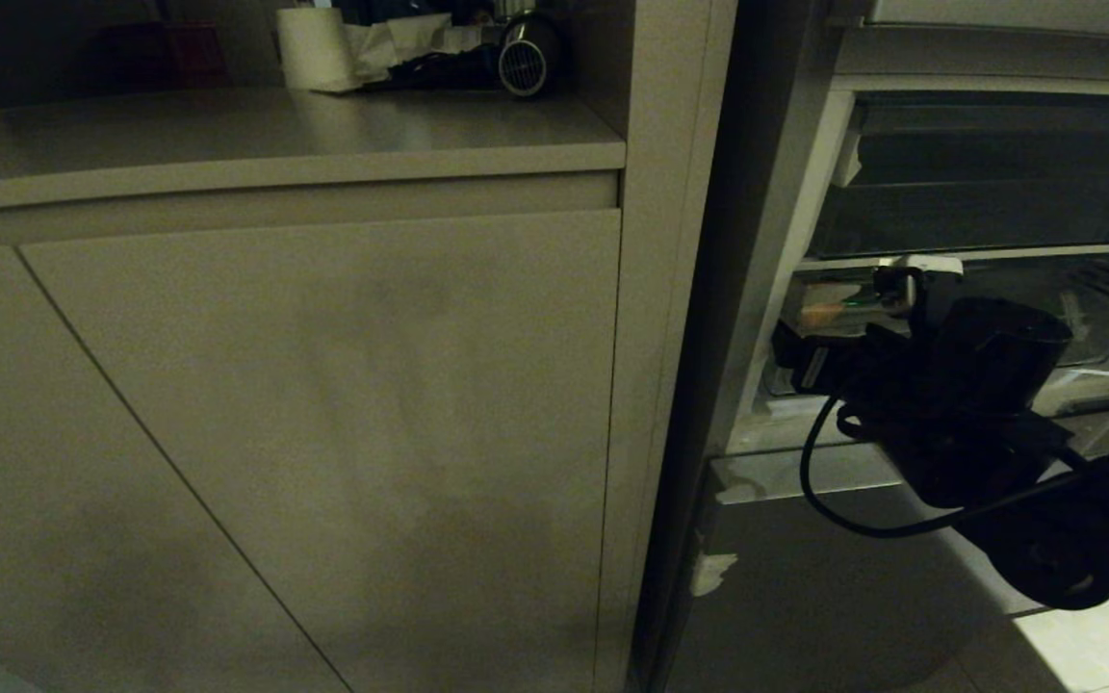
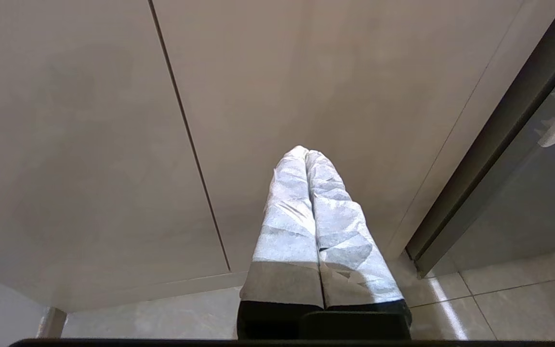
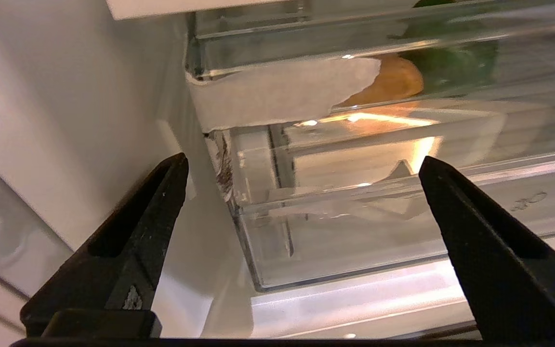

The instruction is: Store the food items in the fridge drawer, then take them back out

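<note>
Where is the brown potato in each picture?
Head view: the potato cannot be made out; the right gripper blocks the fridge drawer.
Left wrist view: not in it, only cabinet doors and floor.
Right wrist view: the potato sits behind the clear drawer front, beside the green pepper.
Shared landmark: the fridge drawer, in head and right wrist views.

fridge drawer (image 3: 354,226): clear glossy plastic, just ahead of the right gripper (image 3: 301,168); torn white paper label on its front
potato (image 3: 393,79): matt tan skin
cabinet door (image 1: 323,433): smooth matt beige
left gripper (image 2: 307,154): fingers wrapped in crinkled pale cloth-like material
</note>
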Robot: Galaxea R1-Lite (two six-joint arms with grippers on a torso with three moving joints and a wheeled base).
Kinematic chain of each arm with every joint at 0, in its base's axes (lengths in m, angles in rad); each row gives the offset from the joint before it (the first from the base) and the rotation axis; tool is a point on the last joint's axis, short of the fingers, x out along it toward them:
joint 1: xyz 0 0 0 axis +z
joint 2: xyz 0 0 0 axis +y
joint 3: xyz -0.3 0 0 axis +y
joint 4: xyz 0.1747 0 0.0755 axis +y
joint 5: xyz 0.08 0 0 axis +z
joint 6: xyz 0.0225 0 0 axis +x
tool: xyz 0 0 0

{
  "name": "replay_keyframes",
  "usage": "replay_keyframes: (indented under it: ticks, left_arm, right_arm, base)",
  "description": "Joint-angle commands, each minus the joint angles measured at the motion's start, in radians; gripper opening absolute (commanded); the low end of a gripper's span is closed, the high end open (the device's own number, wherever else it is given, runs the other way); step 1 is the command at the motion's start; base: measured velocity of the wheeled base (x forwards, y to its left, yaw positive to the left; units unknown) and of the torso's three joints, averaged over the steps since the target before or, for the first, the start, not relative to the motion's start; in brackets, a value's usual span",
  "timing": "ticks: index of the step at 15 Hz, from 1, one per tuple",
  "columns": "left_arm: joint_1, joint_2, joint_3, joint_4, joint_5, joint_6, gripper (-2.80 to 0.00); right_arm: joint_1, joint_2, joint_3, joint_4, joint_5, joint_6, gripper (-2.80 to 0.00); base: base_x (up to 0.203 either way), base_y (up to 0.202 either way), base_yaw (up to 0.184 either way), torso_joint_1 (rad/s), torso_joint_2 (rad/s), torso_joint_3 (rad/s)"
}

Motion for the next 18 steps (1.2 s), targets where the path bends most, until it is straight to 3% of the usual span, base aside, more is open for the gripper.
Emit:
replay_keyframes:
  ticks: [1, 7, 13, 18]
  left_arm:
    - [0.0, 0.0, 0.0, 0.001, 0.001, 0.0, -2.8]
    - [0.0, 0.0, 0.0, 0.001, 0.001, 0.0, -2.8]
    - [0.0, 0.0, 0.0, 0.001, 0.001, 0.0, -2.8]
    - [0.0, 0.0, 0.0, 0.001, 0.001, 0.0, -2.8]
  right_arm:
    - [-0.005, -0.008, 0.01, -0.004, 0.014, 0.0, 0.0]
    - [-0.04, -0.042, 0.058, -0.005, 0.069, 0.0, 0.0]
    - [-0.133, -0.059, 0.077, -0.01, 0.241, -0.013, 0.0]
    - [-0.134, -0.051, 0.057, -0.01, 0.27, -0.012, 0.0]
  base:
    - [0.0, 0.0, 0.0, 0.0, 0.0, 0.0]
    - [0.0, 0.0, 0.0, 0.0, 0.0, 0.0]
    - [0.0, 0.0, 0.0, 0.0, 0.0, 0.0]
    - [0.0, 0.0, 0.0, 0.0, 0.0, 0.0]
